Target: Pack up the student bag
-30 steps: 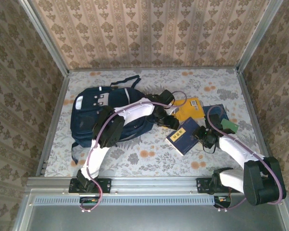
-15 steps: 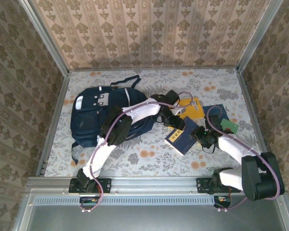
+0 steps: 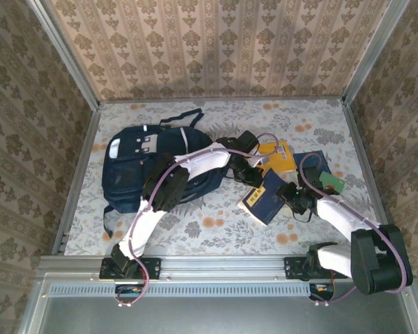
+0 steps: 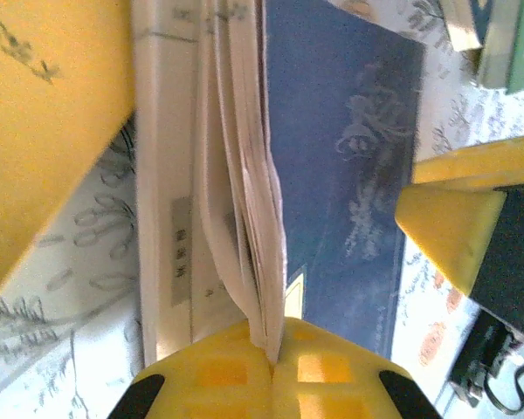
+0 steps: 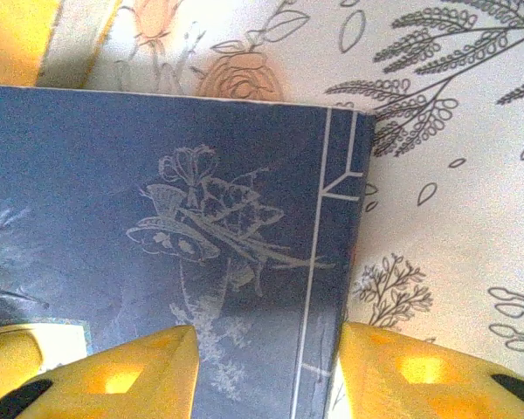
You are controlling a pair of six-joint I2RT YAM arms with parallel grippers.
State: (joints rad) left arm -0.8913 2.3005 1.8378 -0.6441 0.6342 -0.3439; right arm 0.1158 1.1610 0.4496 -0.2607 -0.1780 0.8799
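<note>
I have the left arm stretched forward and rightward, left gripper (image 4: 272, 353) pinched tight on the pages of a book (image 4: 341, 175). The right arm is folded short, right gripper (image 5: 264, 358) jaws apart.

One student bag (image 3: 136, 167), one blue book (image 3: 263, 200), one yellow book (image 3: 280, 157), one dark book (image 3: 319, 158), one green object (image 3: 331, 182)

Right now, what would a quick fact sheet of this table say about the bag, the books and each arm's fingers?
student bag: lying flat, far left
blue book: outside the bag, to its right
yellow book: lying just beyond the blue book
left fingers: shut, pinching the blue book's pages
right fingers: apart, at the blue book's corner
</note>
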